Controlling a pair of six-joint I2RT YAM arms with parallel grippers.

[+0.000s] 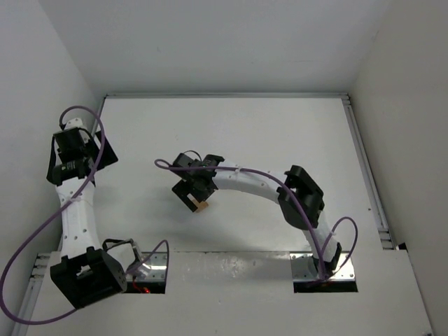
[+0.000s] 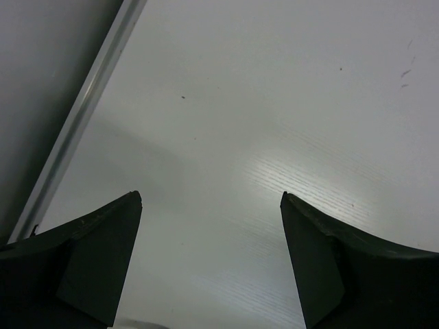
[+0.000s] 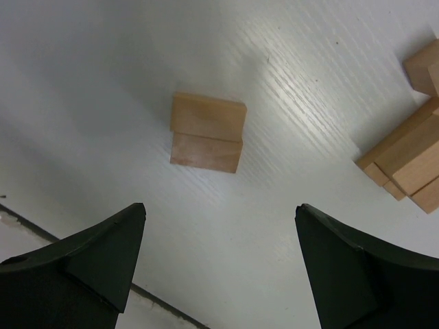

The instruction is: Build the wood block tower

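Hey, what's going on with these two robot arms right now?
The right arm's pincer hangs open over a small tan wooden block, possibly two stacked, holding nothing. More light tan wooden blocks lie heaped off to one side. The left arm's pincer is open and empty too, above the bare white table by its metal rail at the left.

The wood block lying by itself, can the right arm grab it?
Probably yes. The right gripper is open, the lone block lies just ahead of it with only bare table between, and the other blocks sit off to one side.
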